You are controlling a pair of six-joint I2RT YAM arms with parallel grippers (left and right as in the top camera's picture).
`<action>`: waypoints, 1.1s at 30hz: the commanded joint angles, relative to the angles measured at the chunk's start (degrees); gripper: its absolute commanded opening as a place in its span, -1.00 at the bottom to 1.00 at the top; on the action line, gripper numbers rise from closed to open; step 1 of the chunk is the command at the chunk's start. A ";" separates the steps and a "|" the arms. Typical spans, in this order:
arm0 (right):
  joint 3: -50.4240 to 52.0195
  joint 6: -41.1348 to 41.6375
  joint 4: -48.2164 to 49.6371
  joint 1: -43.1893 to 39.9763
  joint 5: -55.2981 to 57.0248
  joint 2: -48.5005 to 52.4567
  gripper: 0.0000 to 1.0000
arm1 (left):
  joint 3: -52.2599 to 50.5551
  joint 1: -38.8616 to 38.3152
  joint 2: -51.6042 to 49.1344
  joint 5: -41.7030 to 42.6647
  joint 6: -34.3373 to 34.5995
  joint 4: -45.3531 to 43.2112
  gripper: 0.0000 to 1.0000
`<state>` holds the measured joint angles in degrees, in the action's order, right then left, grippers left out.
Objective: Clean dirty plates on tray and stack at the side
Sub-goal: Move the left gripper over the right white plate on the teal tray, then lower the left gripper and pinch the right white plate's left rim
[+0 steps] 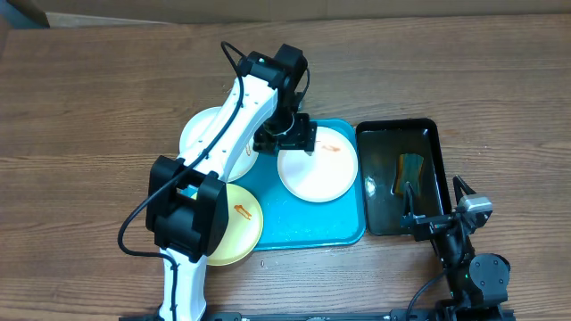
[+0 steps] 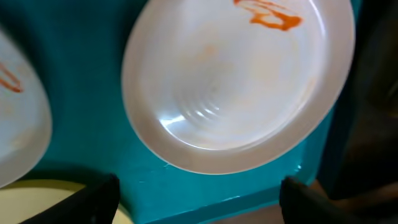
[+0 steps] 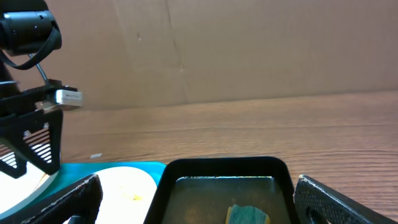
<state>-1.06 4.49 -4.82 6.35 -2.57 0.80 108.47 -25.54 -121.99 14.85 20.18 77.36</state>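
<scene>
Left pincer (image 1: pixel 290 135) hovers released, jaws wide apart, above a smeared white plate (image 1: pixel 312 174) lying on the turquoise tray (image 1: pixel 312 225); right pincer (image 1: pixel 435 207), also released, hangs at the near edge of the black tray (image 1: pixel 376 178)

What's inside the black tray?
The black tray holds a green-yellow sponge-like piece in what looks like shallow liquid. Its near end is partly covered by the right hand, so that part can't be checked.

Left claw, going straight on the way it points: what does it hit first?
Most likely the smeared white plate on the turquoise tray, lying just ahead of the open left claw; exact depth is unclear.
</scene>
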 commanded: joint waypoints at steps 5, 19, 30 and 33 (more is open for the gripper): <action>0.59 0.15 0.17 -0.42 0.09 -0.39 1.00 | -0.96 -5.49 0.28 -7.23 26.60 5.81 0.97; 0.59 0.15 0.17 -0.42 0.07 -0.39 1.00 | -8.22 -18.95 0.28 -17.16 55.28 2.56 0.67; 0.59 0.15 0.17 -0.42 0.07 -0.39 1.00 | -21.20 -12.98 0.28 -10.56 53.53 -11.54 0.01; 0.59 0.15 0.17 -0.42 0.07 -0.39 1.00 | -21.79 -12.00 0.28 -8.98 50.29 -12.61 -0.05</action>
<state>-1.06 4.47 -4.80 6.35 -2.57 0.80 88.14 -38.72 -121.95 3.03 73.56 66.00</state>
